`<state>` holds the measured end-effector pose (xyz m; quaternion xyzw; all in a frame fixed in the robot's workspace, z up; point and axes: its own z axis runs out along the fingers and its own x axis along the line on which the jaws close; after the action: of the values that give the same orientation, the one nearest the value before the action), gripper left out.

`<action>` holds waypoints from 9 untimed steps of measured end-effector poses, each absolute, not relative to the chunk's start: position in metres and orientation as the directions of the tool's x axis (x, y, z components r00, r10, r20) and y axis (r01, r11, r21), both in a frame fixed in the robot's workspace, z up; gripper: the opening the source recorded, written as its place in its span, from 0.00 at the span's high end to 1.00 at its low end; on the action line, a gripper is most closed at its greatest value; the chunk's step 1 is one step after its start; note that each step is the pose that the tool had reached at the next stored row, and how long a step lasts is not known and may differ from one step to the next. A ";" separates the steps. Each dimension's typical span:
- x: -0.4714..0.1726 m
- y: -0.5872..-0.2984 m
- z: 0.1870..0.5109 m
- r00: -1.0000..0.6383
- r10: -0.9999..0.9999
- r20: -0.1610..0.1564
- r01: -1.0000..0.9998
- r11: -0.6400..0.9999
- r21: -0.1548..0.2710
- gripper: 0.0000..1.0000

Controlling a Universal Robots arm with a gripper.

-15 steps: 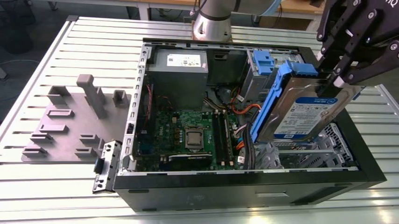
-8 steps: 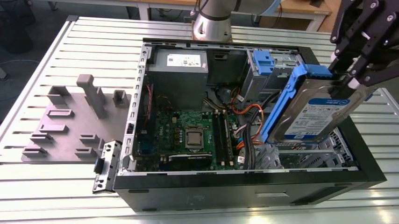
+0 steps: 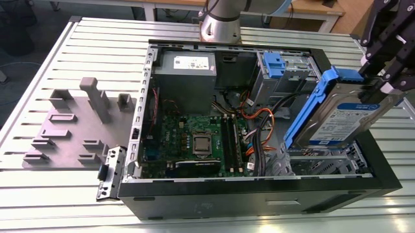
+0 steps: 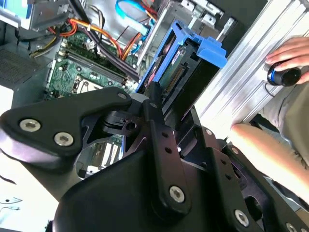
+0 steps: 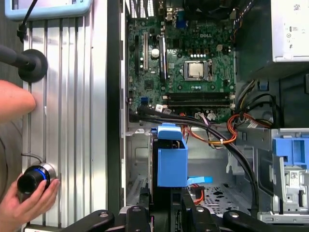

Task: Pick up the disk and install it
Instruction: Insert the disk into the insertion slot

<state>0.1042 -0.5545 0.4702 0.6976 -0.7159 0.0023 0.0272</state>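
Disk (image 3: 347,119) is hanging tilted over the open case (image 3: 259,196), above the case's near corner at the exterior view's right. Its label is facing outward, and a blue rail is running down its edge to a blue handle at the top. The gripper (image 3: 381,83) is holding it by the upper end, fingers clamped on it. Whether its lower end is touching the case cannot be told.

In both wrist views the disk (image 4: 176,72) (image 5: 171,166) is sticking out edge-on from the gripper (image 4: 169,104) (image 5: 164,215), over the case's bare metal floor.

The case is lying open on the table (image 3: 97,43). A motherboard (image 3: 194,141) is lying in its middle, and a cage (image 3: 288,73) is standing at its far corner. A grey fixture (image 3: 71,126) is sitting beside the case near the table's edge at the exterior view's left.

In the first wrist view a hand (image 5: 19,208) is gripping a knob (image 5: 35,178) at the table's edge.
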 end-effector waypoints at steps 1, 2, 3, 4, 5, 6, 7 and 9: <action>0.105 -0.554 0.470 -0.025 -0.999 0.042 -0.999 0.027 0.035 0.65; 0.105 -0.554 0.470 -0.025 -0.999 0.042 -0.999 0.027 0.035 0.65; 0.105 -0.554 0.470 -0.025 -0.999 0.042 -0.999 0.027 0.035 0.65; 0.105 -0.555 0.470 -0.025 -0.999 0.042 -0.999 0.027 0.035 0.65; 0.105 -0.555 0.470 -0.025 -0.999 0.042 -0.999 0.027 0.035 0.65; 0.105 -0.555 0.470 -0.025 -0.999 0.041 -0.999 0.027 0.035 0.65; 0.105 -0.555 0.470 -0.025 -0.999 0.037 -0.999 0.027 0.035 0.65; 0.105 -0.555 0.470 -0.025 -0.999 0.033 -0.999 0.026 0.035 0.65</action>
<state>0.1050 -0.5549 0.4699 0.6977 -0.7160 -0.0009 0.0241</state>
